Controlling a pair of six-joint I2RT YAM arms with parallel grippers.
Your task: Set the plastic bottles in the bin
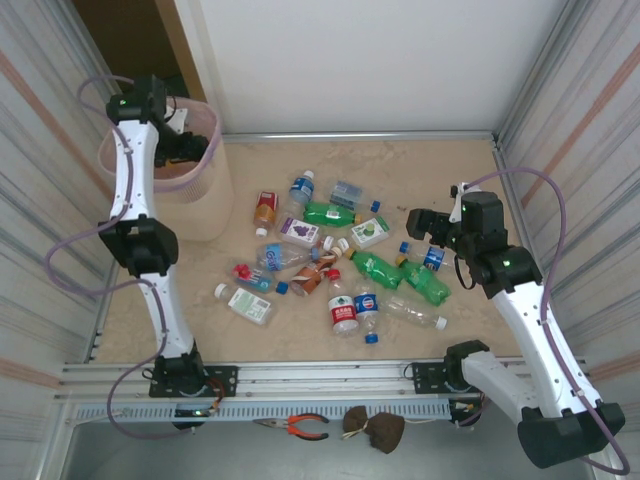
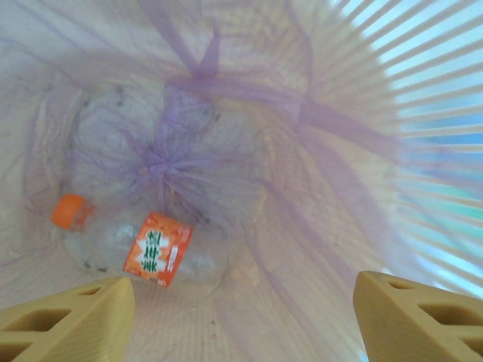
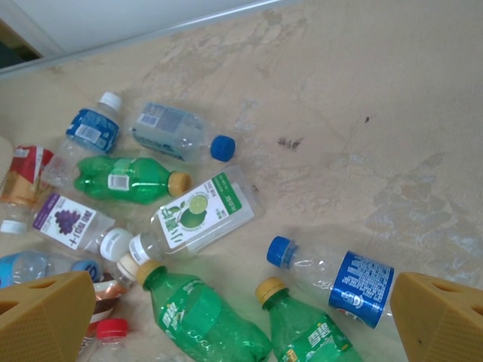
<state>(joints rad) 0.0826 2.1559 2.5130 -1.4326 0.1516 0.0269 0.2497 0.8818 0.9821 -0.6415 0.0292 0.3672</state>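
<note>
Left gripper [image 2: 241, 313] hangs inside the bin [image 1: 207, 205], jaws apart and empty. One orange-capped bottle [image 2: 143, 245] lies at the bottom. Right gripper [image 3: 241, 317], jaws wide, hovers over the plastic bottles [image 1: 330, 262] scattered on the worktop [image 1: 430, 170]. Most of the job remains.

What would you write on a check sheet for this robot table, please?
Surface: beige table, faintly stained.
Job's things: plastic bottles scattered mid-table; orange-capped bottle lying inside the pink bin.
Clutter: red-handled pliers and brown lump on the front ledge.
Grippers: left gripper open at the bin's mouth; right gripper open above the bottles.
Cables: purple cable looping along each arm.
Surroundings: ribbed side walls, white back panel.
</note>
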